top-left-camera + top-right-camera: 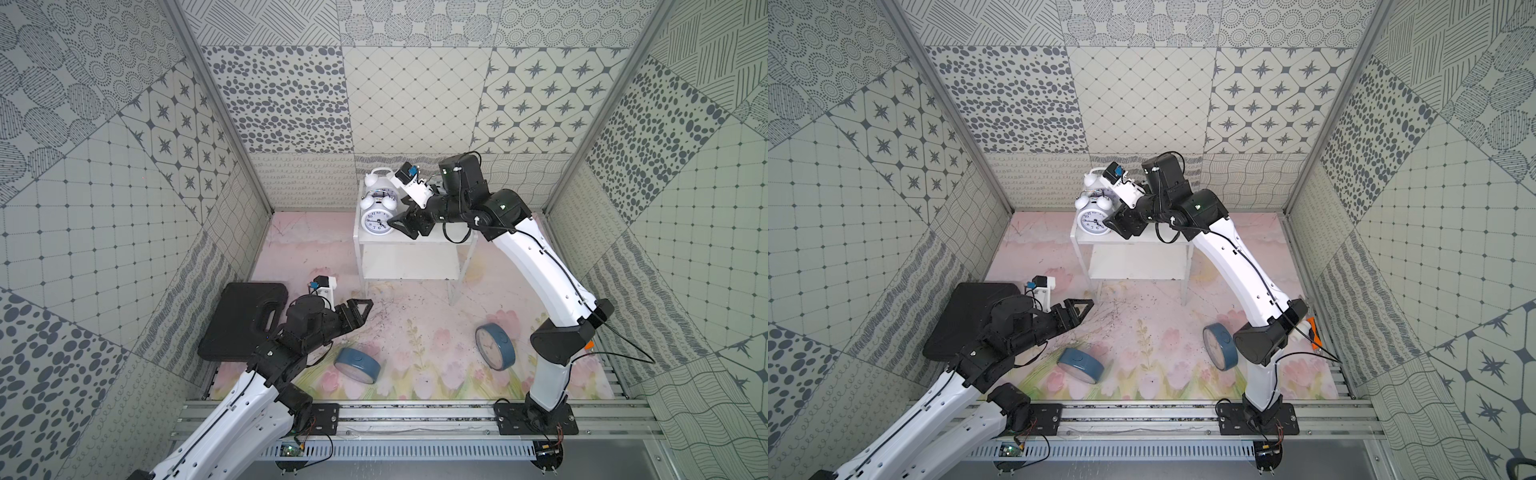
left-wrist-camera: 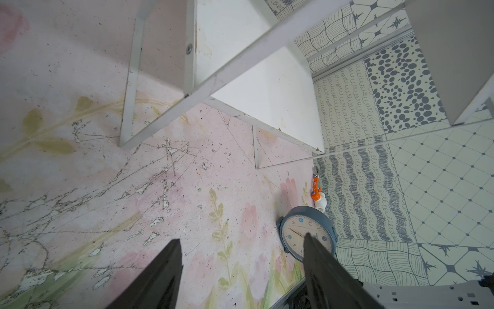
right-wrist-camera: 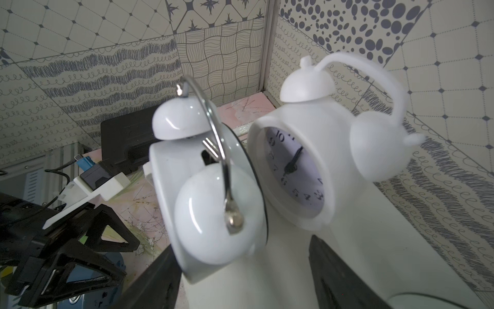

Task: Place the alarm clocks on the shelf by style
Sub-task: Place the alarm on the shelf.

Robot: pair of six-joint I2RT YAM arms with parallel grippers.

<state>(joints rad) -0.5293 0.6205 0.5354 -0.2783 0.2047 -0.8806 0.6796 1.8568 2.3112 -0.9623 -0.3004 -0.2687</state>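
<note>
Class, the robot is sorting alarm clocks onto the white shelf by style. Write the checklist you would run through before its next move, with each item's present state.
1. Clamp off: ok; the right gripper is open, not clamping the front white twin-bell clock.
2. White clocks upright: ok; it and the rear white twin-bell clock stand on the top board.
3. Free hand: ok; the left gripper is open, nothing between its fingers.
4. Blue clocks shelved: not ok; the two on-edge blue clocks are on the floral mat.
5. Room below: ok where visible; no clock on the lower board.
</note>
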